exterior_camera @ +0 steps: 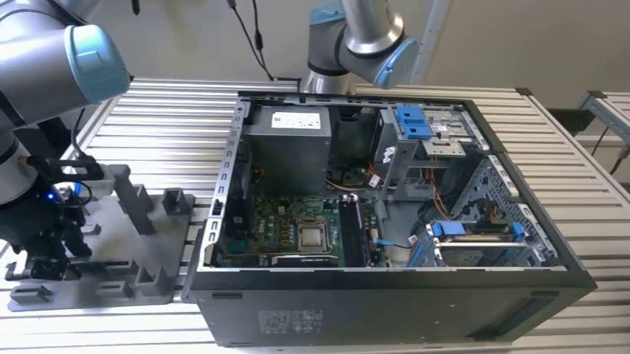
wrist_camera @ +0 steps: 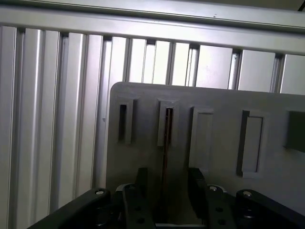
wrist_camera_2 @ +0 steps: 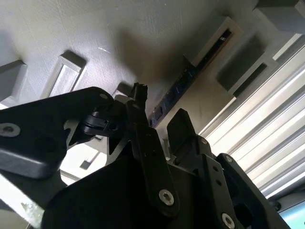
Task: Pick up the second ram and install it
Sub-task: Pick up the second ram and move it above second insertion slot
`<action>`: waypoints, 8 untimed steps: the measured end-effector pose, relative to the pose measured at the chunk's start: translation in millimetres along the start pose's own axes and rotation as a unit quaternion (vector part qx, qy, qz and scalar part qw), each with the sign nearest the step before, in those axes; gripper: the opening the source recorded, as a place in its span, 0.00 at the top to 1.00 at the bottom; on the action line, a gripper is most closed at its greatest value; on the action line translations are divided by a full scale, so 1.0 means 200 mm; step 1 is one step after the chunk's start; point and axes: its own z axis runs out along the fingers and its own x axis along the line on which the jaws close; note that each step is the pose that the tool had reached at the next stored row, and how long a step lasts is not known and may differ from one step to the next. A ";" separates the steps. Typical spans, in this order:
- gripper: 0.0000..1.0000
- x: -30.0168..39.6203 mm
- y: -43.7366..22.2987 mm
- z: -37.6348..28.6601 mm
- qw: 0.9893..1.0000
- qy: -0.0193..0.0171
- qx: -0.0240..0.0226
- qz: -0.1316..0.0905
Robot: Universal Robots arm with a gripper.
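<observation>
The gripper (wrist_camera: pixel 167 191) is found over the grey holder plate (wrist_camera: pixel 214 105), at the exterior view's left of the open computer case (exterior_camera: pixel 394 302). Its fingers (wrist_camera: pixel 141 183) are held apart, one on each side of the second ram (wrist_camera: pixel 167 129), which stands on edge in a slotted block (wrist_camera: pixel 161 119) (a thin dark strip). A white label (exterior_camera: pixel 298 118) is noted on the power supply (exterior_camera: pixel 285 155); its print cannot be read

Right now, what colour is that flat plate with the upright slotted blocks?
Plain grey. The holder plate shows best in the first wrist view.
</observation>
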 end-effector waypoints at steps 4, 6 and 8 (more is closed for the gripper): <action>0.67 0.000 0.000 0.000 1.000 0.000 0.000 0.000; 0.73 0.000 0.000 0.000 1.000 0.000 0.000 0.000; 0.73 0.000 0.000 0.000 1.000 0.000 0.001 0.000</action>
